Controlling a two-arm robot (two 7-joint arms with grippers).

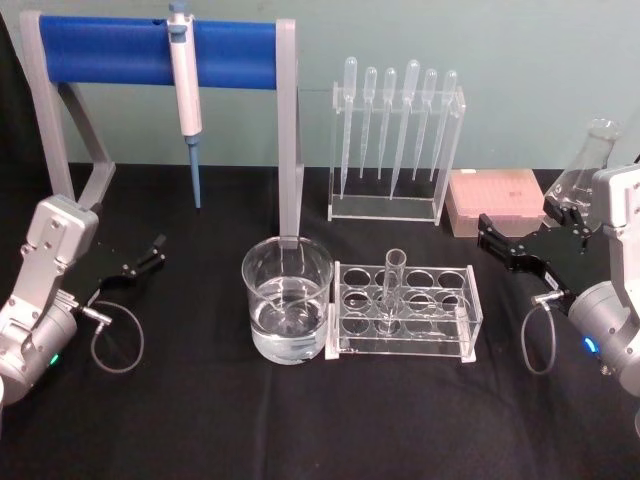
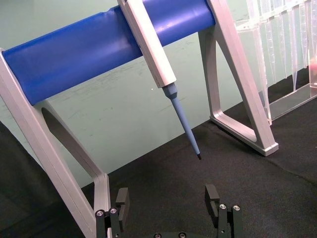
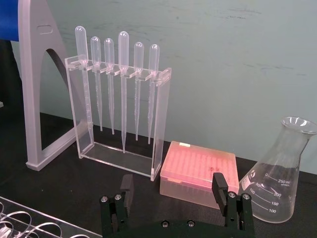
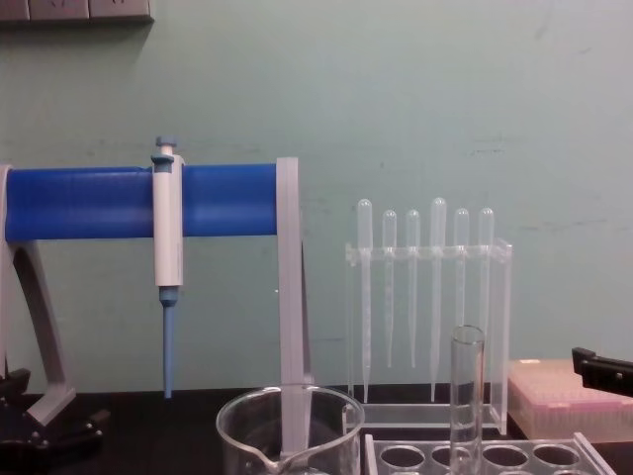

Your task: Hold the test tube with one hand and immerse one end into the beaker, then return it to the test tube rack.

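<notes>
Standing upright in the tube rack [image 1: 440, 310], test tube [image 1: 392, 285] beside beaker [image 1: 287, 300], between both open, empty jaws.

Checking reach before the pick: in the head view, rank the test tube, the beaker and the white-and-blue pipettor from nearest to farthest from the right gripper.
From the right gripper, open at the table's right:
1. Test tube, upright in the clear rack, mid-table.
2. Beaker, just left of the rack.
3. Pipettor, hanging on the blue stand, back left.

A black-clothed table [image 1: 200, 420] carries the beaker [image 1: 287, 300], tube rack [image 1: 405, 310], pipette stand [image 1: 395, 150] and seemingly a pink tip box [image 1: 495, 200].
</notes>
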